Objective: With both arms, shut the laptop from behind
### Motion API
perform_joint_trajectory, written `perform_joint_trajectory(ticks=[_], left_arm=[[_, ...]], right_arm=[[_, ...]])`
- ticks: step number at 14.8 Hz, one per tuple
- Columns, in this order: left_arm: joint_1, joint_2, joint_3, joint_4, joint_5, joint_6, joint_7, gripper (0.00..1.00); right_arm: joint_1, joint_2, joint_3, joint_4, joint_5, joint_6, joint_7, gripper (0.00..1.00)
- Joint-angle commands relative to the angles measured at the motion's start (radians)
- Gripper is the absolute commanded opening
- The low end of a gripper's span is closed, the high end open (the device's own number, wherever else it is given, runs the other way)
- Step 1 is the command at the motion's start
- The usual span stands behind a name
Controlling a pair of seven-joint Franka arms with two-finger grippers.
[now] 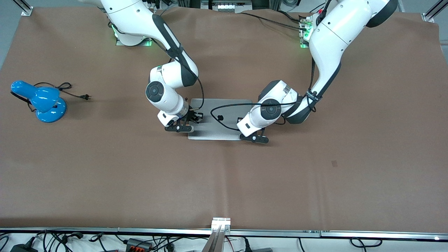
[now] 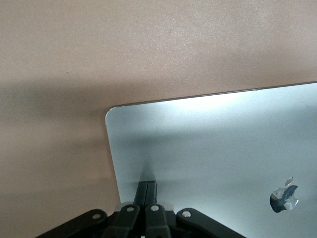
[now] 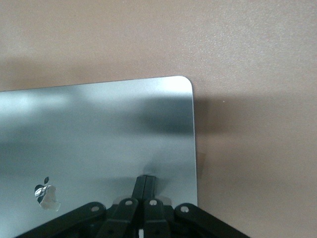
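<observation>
Laptop: the silver laptop point(image 1: 218, 120) is lying shut and flat on the brown surface point(image 1: 315, 182), lid up, apple logo point(image 2: 284, 197) showing.
Left tool: the left tool point(image 1: 254, 138) is pressing its fingers point(image 2: 147, 191), drawn together, on the lid near one corner.
Right tool: the right tool point(image 1: 180, 127) is pressing its fingers point(image 3: 145, 184), also together, near the other corner.
Lamp: a blue desk lamp point(image 1: 41, 100) is sitting well apart, toward the right arm's end.

silver-grey laptop point(image 1: 219, 119), blue lamp point(image 1: 40, 101), brown table point(image 1: 224, 182)
</observation>
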Motion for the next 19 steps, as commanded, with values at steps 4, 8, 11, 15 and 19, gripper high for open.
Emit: perform_joint_trajectory(ticks=[4,8,11,15,19], left_arm=[[-0.024,-0.014,0.038,0.051,0.027,-0.04,-0.021,0.0],[-0.015,-0.135,0.036,0.052,0.027,-0.198,-0.035,0.0],[0.046,-0.258,0.015,0.054,-0.001,-0.33,-0.025,0.0],[0.132,-0.361,-0.014,0.054,-0.025,-0.459,0.051,0.0],[0.192,-0.439,-0.03,0.054,-0.041,-0.576,0.074,0.0]], right_arm=[[0.006,0.042,-0.004,0.022,-0.012,0.024,0.003,0.0],[0.01,0.023,-0.008,0.021,-0.012,0.018,0.006,0.0],[0.013,-0.051,-0.037,0.012,-0.014,-0.017,0.006,0.0],[0.01,-0.174,-0.14,0.016,-0.061,-0.194,-0.003,0.0],[0.006,-0.29,-0.249,0.048,-0.288,-0.437,-0.006,0.0]])
